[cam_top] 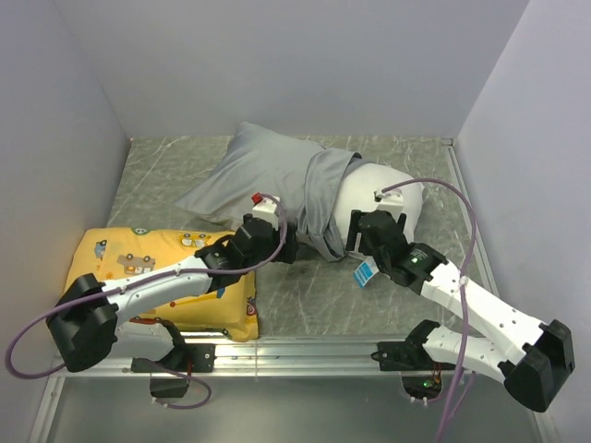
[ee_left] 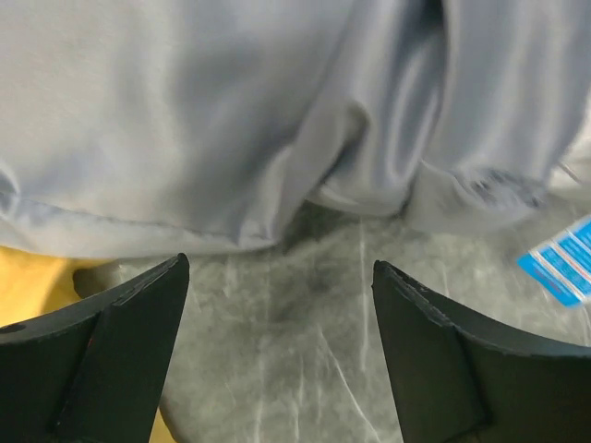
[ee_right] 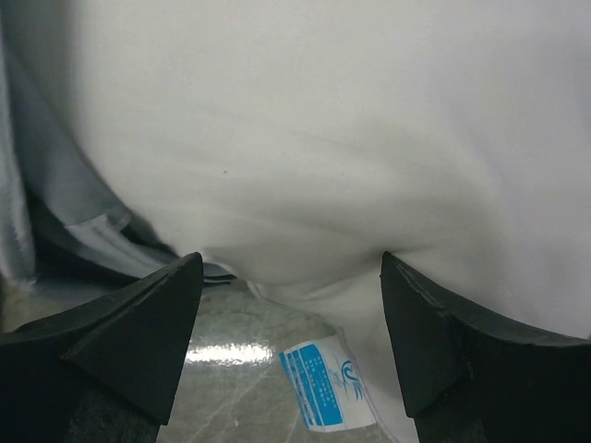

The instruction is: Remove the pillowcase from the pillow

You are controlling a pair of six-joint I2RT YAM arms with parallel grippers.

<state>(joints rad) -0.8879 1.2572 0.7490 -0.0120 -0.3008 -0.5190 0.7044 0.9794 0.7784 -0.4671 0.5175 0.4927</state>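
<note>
Nearest you, at about 8 o'clock on the table [cam_top: 314, 295], a yellow cushion [cam_top: 166, 277] printed with small cartoon figures lies under the left arm; it carries no words you can read. Just beyond it, the left gripper [ee_left: 279, 268] stands wide open and empty over bare tabletop, facing the bunched grey hem of the pillowcase [cam_top: 268, 171]. At 4 o'clock from that hem, the right gripper [ee_right: 291, 260] is equally wide and empty, up against the bare white end of the pillow [cam_top: 383, 189]. A blue-and-white tag [ee_right: 319, 383] lies flat on the table below that end, its print too small to read. The pillow sits mid-table, its 3 o'clock end uncovered and the rest sleeved in grey out toward 10 o'clock. Expect the cover to be thin, light, limp and a little slippery, so pinch it at the gathered folds of the hem, where the cloth is doubled. The pillow looks plump, soft and light and will likely drag along, so brace its white end.
</note>
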